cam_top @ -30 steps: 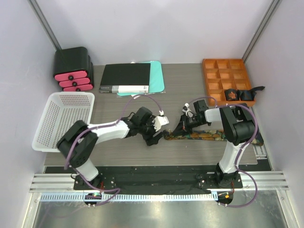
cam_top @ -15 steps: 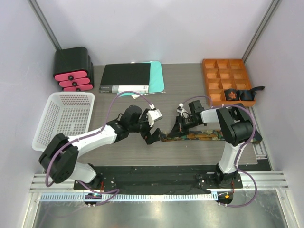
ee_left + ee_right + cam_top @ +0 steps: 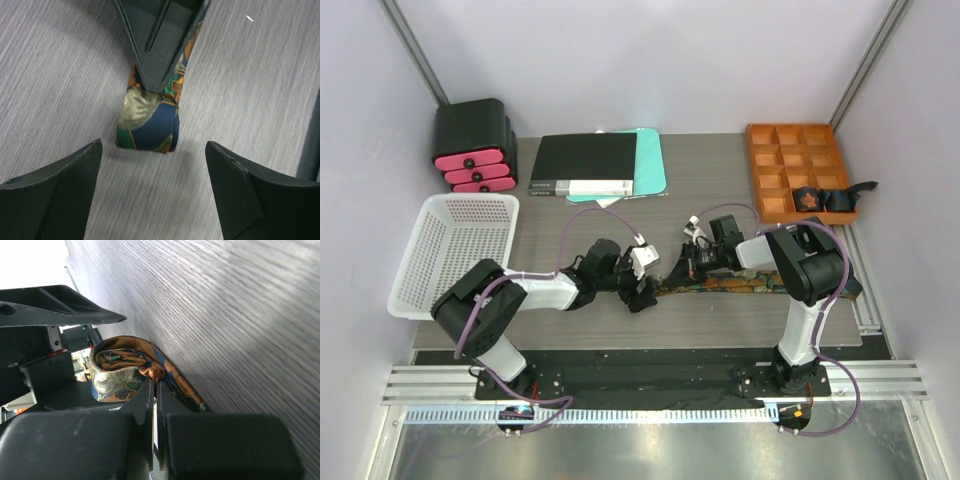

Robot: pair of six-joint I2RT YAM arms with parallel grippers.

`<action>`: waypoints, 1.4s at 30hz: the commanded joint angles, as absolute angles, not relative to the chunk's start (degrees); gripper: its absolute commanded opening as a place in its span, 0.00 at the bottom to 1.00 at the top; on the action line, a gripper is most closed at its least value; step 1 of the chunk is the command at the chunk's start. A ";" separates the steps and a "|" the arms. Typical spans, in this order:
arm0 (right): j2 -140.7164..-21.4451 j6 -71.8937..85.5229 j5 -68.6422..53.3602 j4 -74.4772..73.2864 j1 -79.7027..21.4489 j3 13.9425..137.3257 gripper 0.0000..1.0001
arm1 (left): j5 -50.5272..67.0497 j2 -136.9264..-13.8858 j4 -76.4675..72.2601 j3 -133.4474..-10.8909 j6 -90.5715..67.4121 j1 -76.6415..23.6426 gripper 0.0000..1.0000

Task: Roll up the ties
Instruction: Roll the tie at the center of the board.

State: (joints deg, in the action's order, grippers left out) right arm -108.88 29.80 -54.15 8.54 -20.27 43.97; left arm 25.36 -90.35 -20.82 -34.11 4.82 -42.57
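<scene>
- The tie (image 3: 760, 284) lies stretched along the table (image 3: 720, 190), on the near side of the orange tray (image 3: 752, 165), with its loosely rolled end (image 3: 147, 125) farthest from that tray.
- The right gripper (image 3: 688, 266) is pinched together on the fabric just behind that roll.
- The left gripper (image 3: 645, 292) sits just past the roll, farther still from the tray, its fingers (image 3: 55, 195) spread wide and touching nothing.
</scene>
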 commanded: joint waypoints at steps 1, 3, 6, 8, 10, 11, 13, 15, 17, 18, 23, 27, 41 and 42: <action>-111.01 27.07 -41.31 9.93 -21.09 40.61 0.01 | 26.28 -93.07 -30.32 -33.40 7.11 -42.98 0.81; -110.48 26.72 -41.57 10.46 -21.01 39.82 0.01 | 26.89 -93.95 -30.85 -33.22 9.22 -43.33 0.77; -110.04 27.07 -42.19 11.34 -21.09 39.11 0.01 | 27.60 -94.22 -30.41 -32.52 14.82 -44.64 0.71; -109.87 26.98 -42.63 12.38 -21.09 38.50 0.01 | 27.86 -94.57 -29.71 -32.26 17.39 -45.70 0.68; -109.51 26.89 -42.45 12.92 -21.09 37.97 0.01 | 27.69 -94.92 -28.48 -32.34 20.38 -46.40 0.66; -109.25 26.98 -42.36 13.09 -21.09 37.45 0.01 | 27.51 -95.01 -28.39 -32.34 20.83 -46.49 0.65; -108.99 27.25 -42.19 13.53 -21.09 37.00 0.01 | 27.07 -95.62 -28.21 -32.78 20.31 -46.58 0.65; -109.07 27.25 -42.01 13.62 -21.18 36.74 0.01 | 25.76 -96.32 -28.30 -33.66 19.08 -46.58 0.68; -109.16 27.33 -41.57 13.27 -21.09 36.74 0.01 | 24.44 -97.38 -28.65 -34.36 16.80 -46.58 0.71; -108.99 27.33 -41.66 13.36 -21.09 36.65 0.01 | 24.00 -97.73 -28.65 -35.32 15.83 -46.50 0.73; -108.46 27.33 -41.13 12.57 -21.18 36.30 0.01 | 23.38 -99.49 -28.04 -37.87 15.46 -46.49 0.67; -108.46 27.51 -40.78 12.66 -21.18 36.30 0.01 | 24.69 -98.97 -24.80 -38.06 18.18 -46.58 0.50; -98.36 20.57 -44.74 -11.58 -18.46 45.26 0.38 | 16.18 -102.82 6.48 -51.92 26.99 -49.66 0.22; -96.78 20.31 -44.74 -13.17 -17.94 45.52 0.41 | 16.17 -103.44 8.24 -53.16 26.81 -49.66 0.22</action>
State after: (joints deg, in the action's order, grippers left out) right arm -101.91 25.91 -49.52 0.64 -19.66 43.51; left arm 20.51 -99.37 -6.59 -48.01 26.04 -49.15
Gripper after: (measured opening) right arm 0.361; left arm 0.321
